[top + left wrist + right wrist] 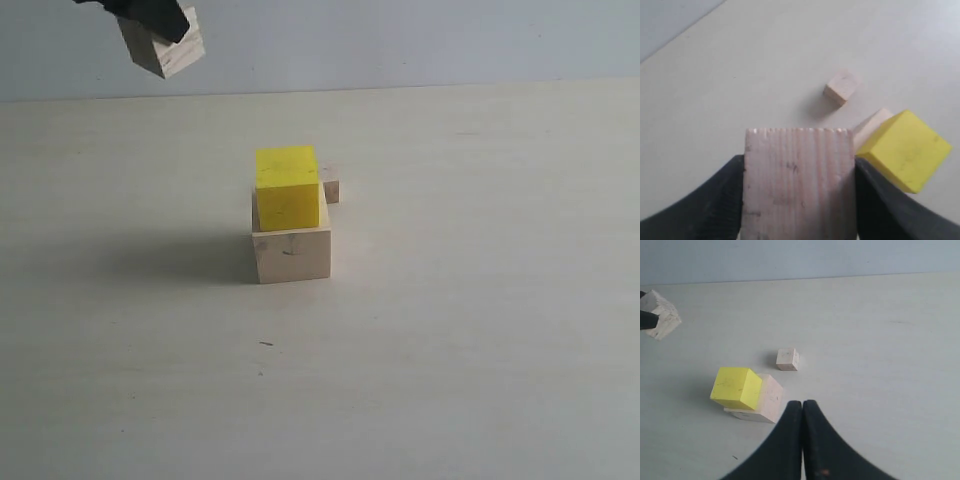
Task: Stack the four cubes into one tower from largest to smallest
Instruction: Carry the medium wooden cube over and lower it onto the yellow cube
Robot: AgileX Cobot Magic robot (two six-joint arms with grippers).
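One yellow cube atop pale cube; plywood cube, seemingly, in left hand.

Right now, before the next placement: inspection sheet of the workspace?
Surface: pale table, flat, bare around the stack.
Job's things: yellow cube sits on largest pale cube; smallest cube on the table behind them, apart; plywood cube held in the air, off to the left.
Clutter: nothing seen.
Grippers: left gripper closed on the plywood cube; right gripper shut, empty, hanging over the table near the stack.
Cables: nothing seen.
Surroundings: plain light wall behind the table.
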